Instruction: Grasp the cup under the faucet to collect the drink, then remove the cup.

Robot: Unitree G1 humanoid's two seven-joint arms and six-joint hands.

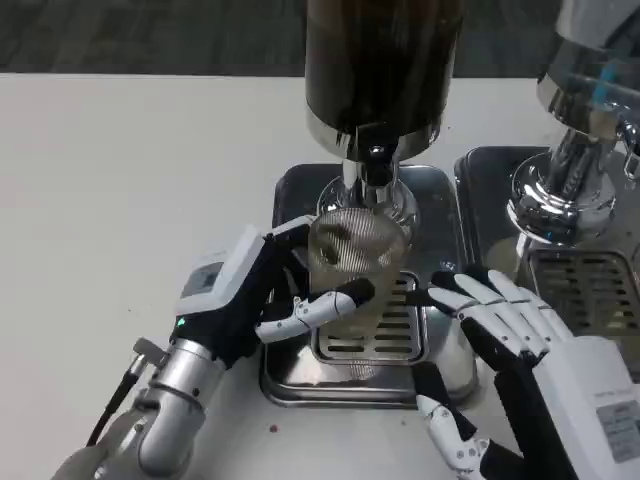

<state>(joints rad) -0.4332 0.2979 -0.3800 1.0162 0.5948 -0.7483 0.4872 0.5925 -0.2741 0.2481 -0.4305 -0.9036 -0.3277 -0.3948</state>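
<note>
left hand (262, 300) grips cup (357, 255) under faucet (372, 175), fill step imo. right hand (515, 325) open, just beside cup. next: hold steady, then pull cup out level.

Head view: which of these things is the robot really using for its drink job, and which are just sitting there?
In use:
- clear ribbed cup, under the faucet
- left robot hand, gripping the cup
- dark drink dispenser
- drip tray

Just there:
- right robot hand, open beside the tray
- second chrome dispenser
- white table
</note>
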